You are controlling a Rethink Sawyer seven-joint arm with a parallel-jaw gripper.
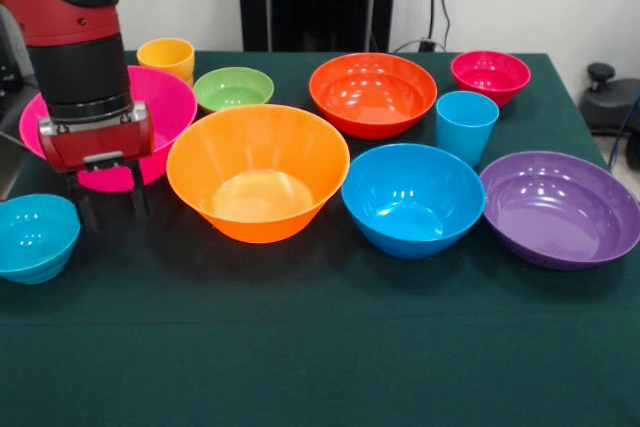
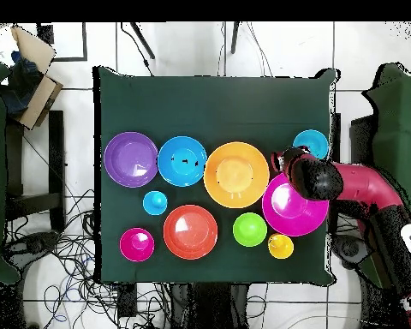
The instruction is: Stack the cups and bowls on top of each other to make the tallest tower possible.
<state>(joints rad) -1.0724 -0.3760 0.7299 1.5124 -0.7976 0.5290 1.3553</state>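
At the left of the frame, the gripper point(image 1: 108, 205) is hanging open beside the pink bowl point(image 1: 165, 97), perhaps risking to push it into the orange bowl point(image 1: 257, 172).

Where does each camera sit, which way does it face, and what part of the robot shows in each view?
Front view: sits low across the table, faces the bowls; shows the red and black arm and the gripper before the pink bowl.
Overhead view: looks straight down on the table; shows the arm over the pink bowl.
Shared: orange bowl, teal bowl, all other dishes.
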